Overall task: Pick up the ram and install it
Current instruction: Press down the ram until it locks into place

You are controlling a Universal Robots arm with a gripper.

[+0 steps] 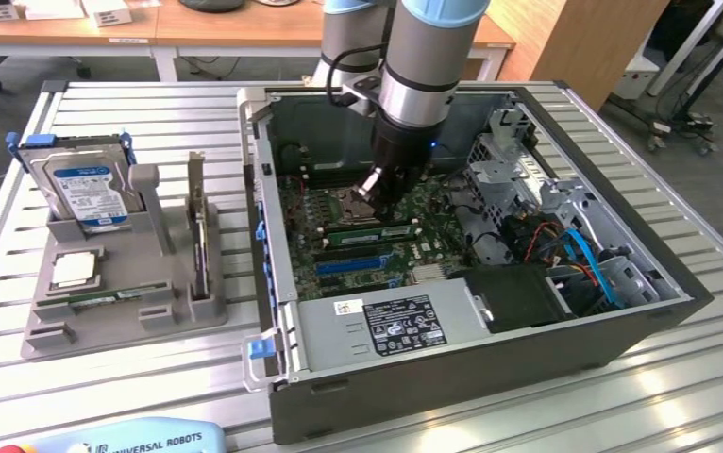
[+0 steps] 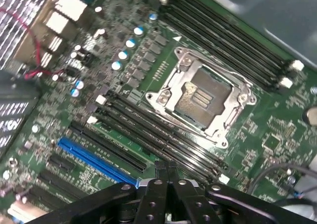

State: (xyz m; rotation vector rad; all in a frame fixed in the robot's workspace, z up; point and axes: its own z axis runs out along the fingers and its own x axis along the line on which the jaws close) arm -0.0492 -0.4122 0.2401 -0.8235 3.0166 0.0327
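Well off to the exterior view's left of the pincer (image 1: 380, 192), a look-alike green stick (image 1: 116, 298) lies in the grey holder (image 1: 123, 321) on the worktop (image 1: 9, 377). The pincer's jaws are pressed together over the motherboard (image 1: 336, 203), the ram (image 1: 378, 231) sitting edge-up in a slot just beneath it. The ram looks light, stiff and fragile, best gripped by its long bare edges, not its chips.

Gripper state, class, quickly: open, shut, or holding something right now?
Gripper: shut, low inside the computer case over the motherboard's memory slots; it holds nothing.
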